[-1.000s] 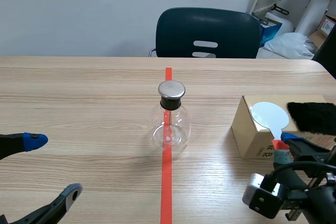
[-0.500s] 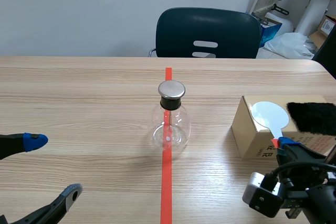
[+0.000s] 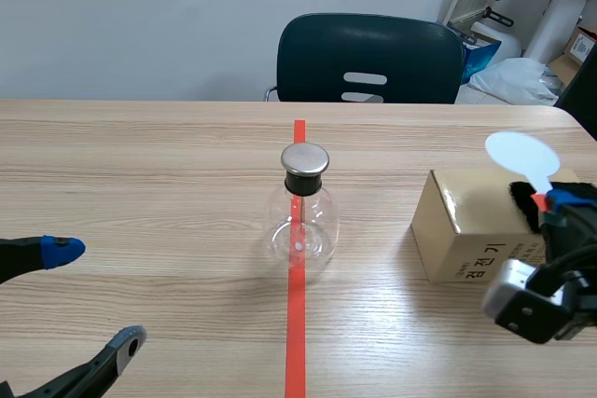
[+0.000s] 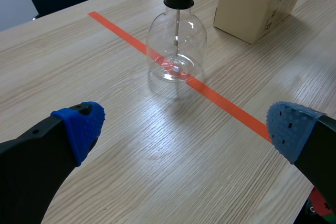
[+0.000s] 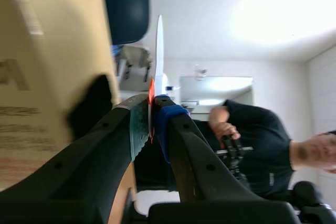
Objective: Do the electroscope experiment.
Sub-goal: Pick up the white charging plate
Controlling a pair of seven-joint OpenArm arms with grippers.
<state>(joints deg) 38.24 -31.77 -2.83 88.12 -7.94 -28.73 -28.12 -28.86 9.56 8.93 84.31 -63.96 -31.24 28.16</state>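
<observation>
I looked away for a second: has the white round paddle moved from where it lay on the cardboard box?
Yes. The white paddle, pinched in the right arm's jaws, has risen off the cardboard box and shifted right.

Open tabletop is seen around the flask, widest toward its nine o'clock. At its three o'clock the way is barred by a cardboard box, with a passable gap left between them. Above the box a white paddle is held up by the right gripper. A chair is set at twelve o'clock.
</observation>
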